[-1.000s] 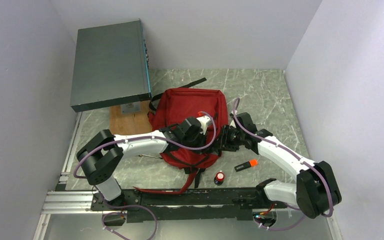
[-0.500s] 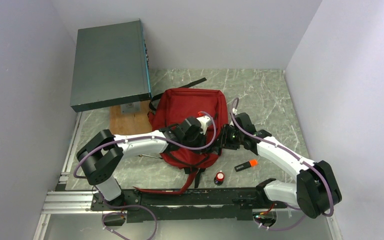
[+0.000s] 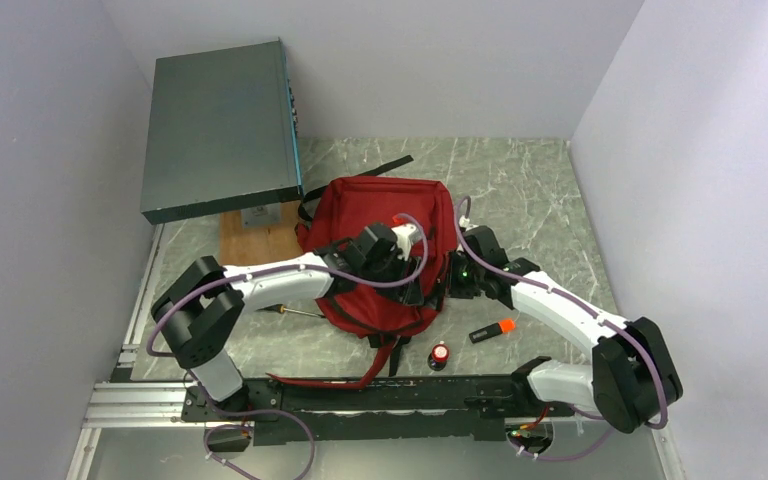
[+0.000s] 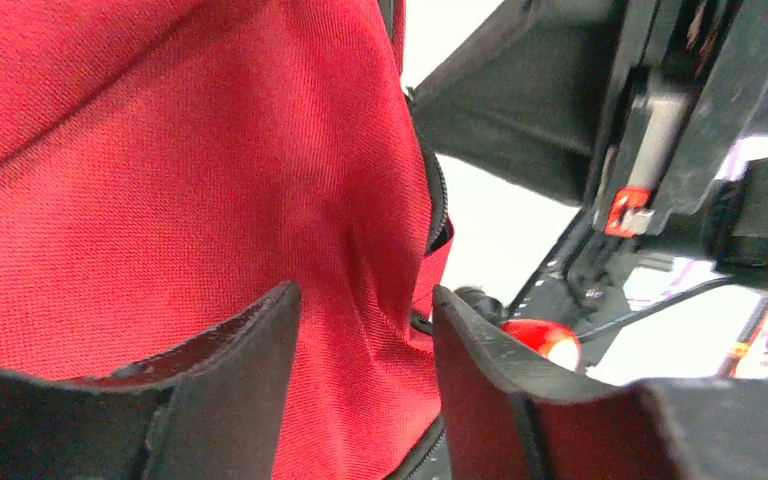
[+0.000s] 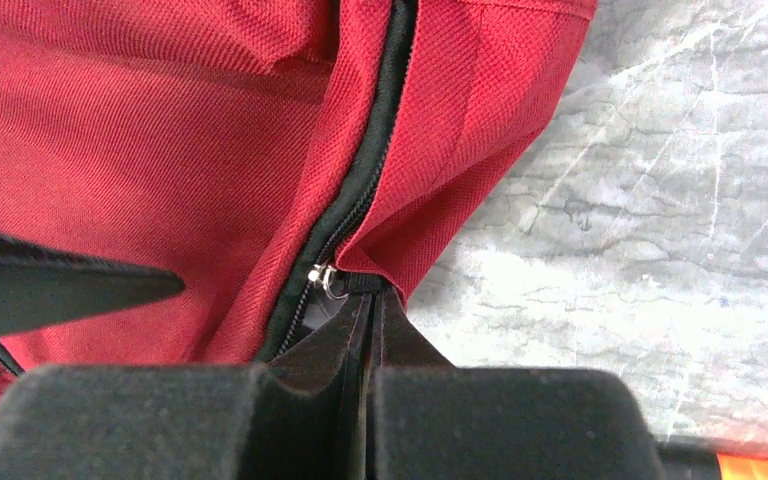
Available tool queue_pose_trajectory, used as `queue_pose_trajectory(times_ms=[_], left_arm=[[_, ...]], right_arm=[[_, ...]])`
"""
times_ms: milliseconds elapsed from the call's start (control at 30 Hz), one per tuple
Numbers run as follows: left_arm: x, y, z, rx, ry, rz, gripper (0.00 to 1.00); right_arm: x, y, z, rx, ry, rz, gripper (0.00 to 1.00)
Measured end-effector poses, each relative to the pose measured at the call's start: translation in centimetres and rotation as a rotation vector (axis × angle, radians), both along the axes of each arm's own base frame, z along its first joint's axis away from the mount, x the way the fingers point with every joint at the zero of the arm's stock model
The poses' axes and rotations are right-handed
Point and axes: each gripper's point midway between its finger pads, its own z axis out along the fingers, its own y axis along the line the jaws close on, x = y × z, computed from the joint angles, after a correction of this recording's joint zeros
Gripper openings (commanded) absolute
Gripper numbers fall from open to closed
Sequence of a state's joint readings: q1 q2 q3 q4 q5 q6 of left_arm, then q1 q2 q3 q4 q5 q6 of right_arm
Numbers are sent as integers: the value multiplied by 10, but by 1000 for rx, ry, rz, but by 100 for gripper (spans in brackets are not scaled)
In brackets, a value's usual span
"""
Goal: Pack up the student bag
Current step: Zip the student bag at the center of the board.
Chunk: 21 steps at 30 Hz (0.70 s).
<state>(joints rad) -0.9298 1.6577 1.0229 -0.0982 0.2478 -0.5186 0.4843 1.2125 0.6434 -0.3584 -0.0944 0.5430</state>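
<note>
The student bag, a dark red backpack, lies flat in the middle of the table. My left gripper rests on its near right corner. In the left wrist view the jaws of this gripper stand apart, with a fold of the red fabric between them. My right gripper is at the bag's right edge. In the right wrist view this gripper is shut on the black pull tab of the zip, next to the silver slider.
An orange and black marker and a small red round thing lie near the bag's front right. A thin tool lies at its left. A grey box and a wooden board are at the back left.
My left gripper has opened. My right gripper has shifted slightly left and shut at the zip.
</note>
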Motion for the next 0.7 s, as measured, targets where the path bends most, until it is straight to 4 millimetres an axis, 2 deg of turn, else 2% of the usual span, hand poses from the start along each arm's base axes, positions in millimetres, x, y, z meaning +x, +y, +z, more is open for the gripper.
queue_pose_trajectory(times_ms=[133,200,267,333,400,600,700], left_arm=[[16,-3,21,-77,39,11,58],[31,-8,36,-111,29,24,53],[49,-22,50,-154,16,30,50],[70,-39,57,-196,10,39,48],[87,-50,48,-215,25,56,46],[112,-49,-21,-146,139,143,42],[120,-54,-22,-161,158,161,41]], right_arm=[[-7,2,6,12,14,25,0],[-12,3,9,25,25,37,0],[-17,4,12,35,33,48,0],[-21,4,13,36,45,55,0],[-23,4,15,34,58,62,0],[-31,7,24,23,86,89,0],[-45,15,27,20,95,135,0]])
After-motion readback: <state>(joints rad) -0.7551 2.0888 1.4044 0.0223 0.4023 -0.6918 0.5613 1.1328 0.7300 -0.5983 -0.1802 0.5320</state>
